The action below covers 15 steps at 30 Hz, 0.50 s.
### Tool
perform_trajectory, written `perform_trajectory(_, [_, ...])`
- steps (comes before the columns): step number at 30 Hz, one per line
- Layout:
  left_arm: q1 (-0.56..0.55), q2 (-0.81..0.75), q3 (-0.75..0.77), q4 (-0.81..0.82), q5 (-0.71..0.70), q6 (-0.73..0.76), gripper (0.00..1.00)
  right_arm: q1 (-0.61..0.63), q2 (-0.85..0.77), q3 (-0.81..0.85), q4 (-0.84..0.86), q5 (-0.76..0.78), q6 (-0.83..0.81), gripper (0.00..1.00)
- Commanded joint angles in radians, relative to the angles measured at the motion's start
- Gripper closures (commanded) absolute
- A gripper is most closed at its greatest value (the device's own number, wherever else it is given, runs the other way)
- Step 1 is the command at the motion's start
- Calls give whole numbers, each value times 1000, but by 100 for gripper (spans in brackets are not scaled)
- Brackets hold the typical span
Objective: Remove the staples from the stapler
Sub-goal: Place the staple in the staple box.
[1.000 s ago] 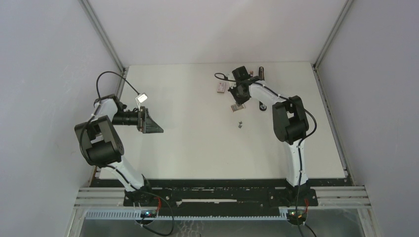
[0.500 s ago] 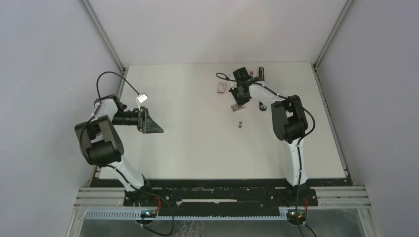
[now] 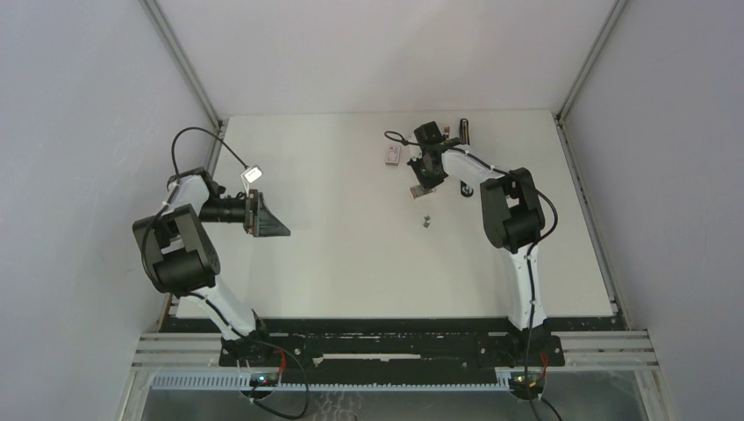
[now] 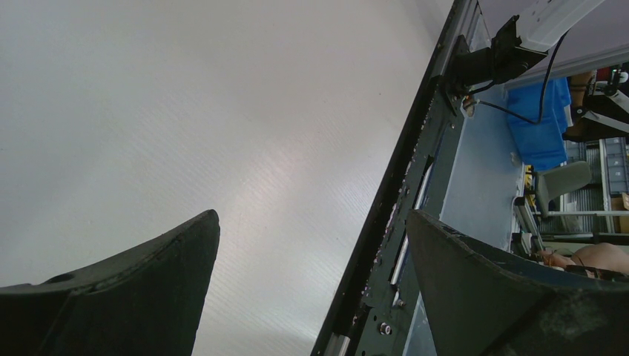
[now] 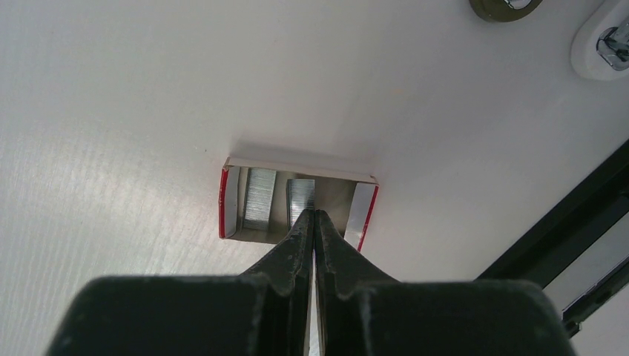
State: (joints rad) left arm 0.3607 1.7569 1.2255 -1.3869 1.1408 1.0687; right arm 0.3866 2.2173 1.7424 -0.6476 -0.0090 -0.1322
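My right gripper [image 5: 313, 213] is shut, its tips meeting just over a small open cardboard tray [image 5: 360, 211] with red edges. Two silvery strips of staples [image 5: 259, 197] lie side by side in that tray, and the tips touch or hover at the near end of the right-hand strip. From above, the right gripper [image 3: 423, 178] sits over this tray [image 3: 422, 191] at the far middle-right. A small grey piece of staples [image 3: 426, 220] lies loose on the table nearer to me. The black stapler [image 3: 464, 130] is by the far edge. My left gripper [image 3: 279, 228] hangs open and empty at the left.
A small pink-and-white box [image 3: 393, 155] lies left of the right gripper. A round metal fitting [image 5: 504, 6] and a white fitting [image 5: 604, 41] show at the top right of the right wrist view. The table's black edge rail [image 4: 393, 193] crosses between my open left gripper's [image 4: 311, 222] fingers.
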Motion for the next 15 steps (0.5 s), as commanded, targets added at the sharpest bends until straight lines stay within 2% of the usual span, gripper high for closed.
perform_trajectory(1, [7,1,58,-14,34,27,0,-2,6,35,5,-16,22,100])
perform_trajectory(8, [6,3,58,-14,33,29,0,-2,7,39,3,-28,24,99])
perform_trajectory(15, [7,3,58,-14,33,27,0,-2,0,41,2,-31,34,91])
